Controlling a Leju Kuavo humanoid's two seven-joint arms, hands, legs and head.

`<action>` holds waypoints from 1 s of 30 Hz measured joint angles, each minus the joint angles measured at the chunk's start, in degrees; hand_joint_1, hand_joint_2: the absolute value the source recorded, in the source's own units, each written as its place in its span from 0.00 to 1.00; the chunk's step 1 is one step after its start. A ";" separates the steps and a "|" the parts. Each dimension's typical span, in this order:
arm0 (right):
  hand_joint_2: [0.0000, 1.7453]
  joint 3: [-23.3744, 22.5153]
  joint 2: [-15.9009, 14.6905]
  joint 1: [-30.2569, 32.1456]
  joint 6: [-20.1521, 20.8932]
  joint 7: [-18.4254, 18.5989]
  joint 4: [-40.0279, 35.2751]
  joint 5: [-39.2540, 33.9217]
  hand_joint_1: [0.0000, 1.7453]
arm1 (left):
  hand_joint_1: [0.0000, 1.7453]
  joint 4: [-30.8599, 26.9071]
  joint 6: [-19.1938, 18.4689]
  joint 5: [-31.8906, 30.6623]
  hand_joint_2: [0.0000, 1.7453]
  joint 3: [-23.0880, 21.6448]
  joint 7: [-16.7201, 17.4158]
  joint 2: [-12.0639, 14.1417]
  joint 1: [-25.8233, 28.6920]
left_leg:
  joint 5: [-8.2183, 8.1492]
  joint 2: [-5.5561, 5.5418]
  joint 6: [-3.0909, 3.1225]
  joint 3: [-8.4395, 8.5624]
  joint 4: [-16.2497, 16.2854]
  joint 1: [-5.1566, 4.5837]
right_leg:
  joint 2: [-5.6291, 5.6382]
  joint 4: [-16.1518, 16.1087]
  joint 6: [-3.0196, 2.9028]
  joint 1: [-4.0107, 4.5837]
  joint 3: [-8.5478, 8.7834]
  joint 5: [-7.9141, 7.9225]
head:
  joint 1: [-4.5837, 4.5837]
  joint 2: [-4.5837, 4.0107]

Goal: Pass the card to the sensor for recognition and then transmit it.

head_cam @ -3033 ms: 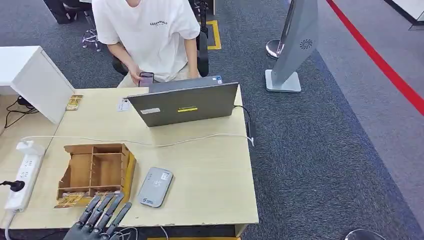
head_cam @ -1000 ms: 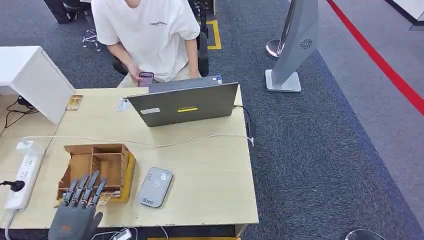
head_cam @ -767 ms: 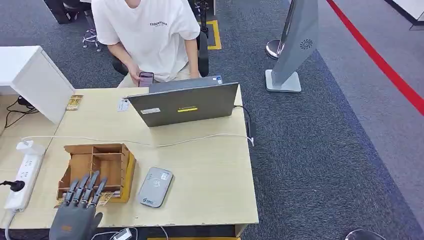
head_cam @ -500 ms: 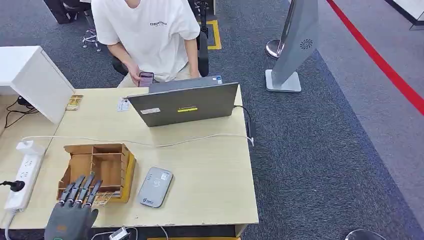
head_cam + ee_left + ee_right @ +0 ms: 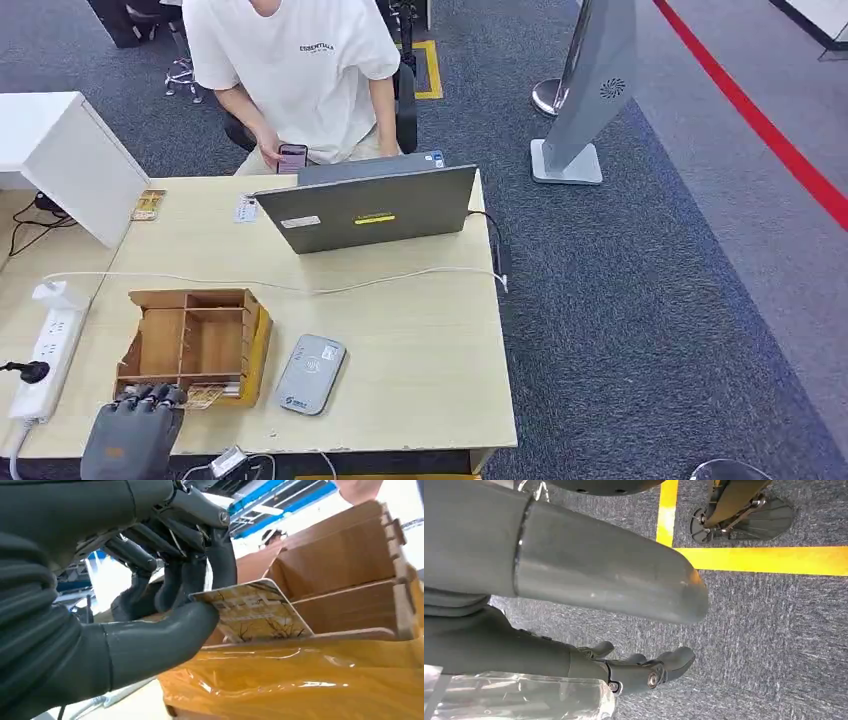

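The left hand (image 5: 130, 432) is seen at the near left corner of the counter (image 5: 420, 330), its fingers curled over the near edge of the wooden organiser box (image 5: 195, 340). In the left wrist view the card (image 5: 255, 611) is pinched between the thick thumb and the darker fingers (image 5: 220, 555), at the box's near compartment, above the yellow film wrapped on the box's outside. The card is not yet clear of the box.

The sensor (image 5: 311, 373), a grey flat reader, lies on the counter just beside the box, towards the near edge. A grey laptop (image 5: 365, 207) stands open along the far edge, and a white cable (image 5: 300, 288) runs across the middle. A power strip (image 5: 45, 345) lies by the left edge. A person in a white shirt (image 5: 295, 70) is seated beyond the far edge.

The right hand (image 5: 644, 672) hangs over grey carpet, its fingers loosely curled, nothing held.
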 joint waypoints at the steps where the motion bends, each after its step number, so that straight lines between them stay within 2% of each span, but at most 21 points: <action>1: 0.00 0.00 0.00 0.00 0.00 -0.02 0.00 0.00 0.00 | 1.00 -0.04 -0.63 -0.02 1.00 0.07 0.02 -0.11 -0.01 | 0.00 0.00 0.00 0.00 0.00 0.00 | 0.00 0.00 0.00 0.00 0.00 0.00 | 0.02 0.00; 6: 0.00 0.00 0.00 0.00 -0.02 -0.09 0.00 0.00 0.00 | 1.00 -0.09 -1.20 0.15 1.00 0.31 0.02 -0.52 -0.01 | 0.00 0.00 0.00 0.00 0.00 0.00 | 0.00 0.00 0.00 0.00 0.00 0.00 | 0.02 0.00; 10: 0.00 -0.15 0.00 0.00 -0.26 -0.09 0.00 0.00 0.00 | 1.00 -1.02 0.81 -2.86 1.00 0.33 0.76 -0.85 0.29 | 0.00 0.00 0.00 0.00 0.00 0.00 | 0.00 0.00 0.00 0.00 0.00 0.00 | 0.02 0.00; 13: 0.00 -0.74 0.00 0.01 -0.63 -0.07 0.00 -0.35 0.00 | 1.00 -4.86 1.60 -5.60 1.00 0.31 1.42 -1.01 1.34 | 0.00 0.00 0.00 0.00 0.00 0.00 | 0.01 0.00 0.00 0.00 0.00 0.00 | 0.00 0.00; 17: 0.00 -1.64 0.00 0.02 -0.96 -0.11 0.00 -1.31 0.00 | 1.00 -13.17 1.55 -10.40 1.00 -1.29 3.56 -0.70 3.22 | 0.00 -0.01 0.01 -0.01 0.01 -0.02 | 0.00 0.00 0.01 0.00 -0.01 0.00 | 0.00 0.00; 23: 0.00 -3.01 0.00 0.01 -1.20 -0.46 0.00 -2.25 0.00 | 1.00 -21.72 2.54 -11.17 1.00 -3.98 3.61 2.79 4.32 | 0.00 0.00 0.00 0.00 0.01 0.03 | 0.00 0.00 0.00 0.02 -0.01 0.00 | -0.02 0.00; 25: 0.00 -3.61 0.00 0.03 -1.42 -0.46 0.00 -2.69 0.00 | 1.00 -24.48 4.05 -11.19 1.00 -4.11 0.84 3.91 5.03 | 0.00 0.00 -0.01 -0.01 0.00 0.03 | 0.00 0.03 0.00 0.02 0.00 0.00 | -0.02 0.00; 28: 0.00 -4.31 0.00 0.08 -1.75 -0.55 0.00 -2.97 0.00 | 1.00 -29.08 6.75 -11.23 1.00 -3.47 -6.88 3.76 7.20 | 0.00 0.01 -0.01 0.02 0.00 0.02 | 0.01 0.03 0.00 0.01 0.00 0.00 | 0.02 0.00; 30: 0.00 -4.77 0.00 0.07 -1.77 -0.61 0.00 -3.08 0.00 | 1.00 -30.97 6.93 -11.19 1.00 -3.22 -7.81 3.72 8.22 | 0.00 -0.01 0.00 0.00 0.00 0.00 | -0.01 0.03 0.00 0.01 0.00 -0.01 | 0.00 0.00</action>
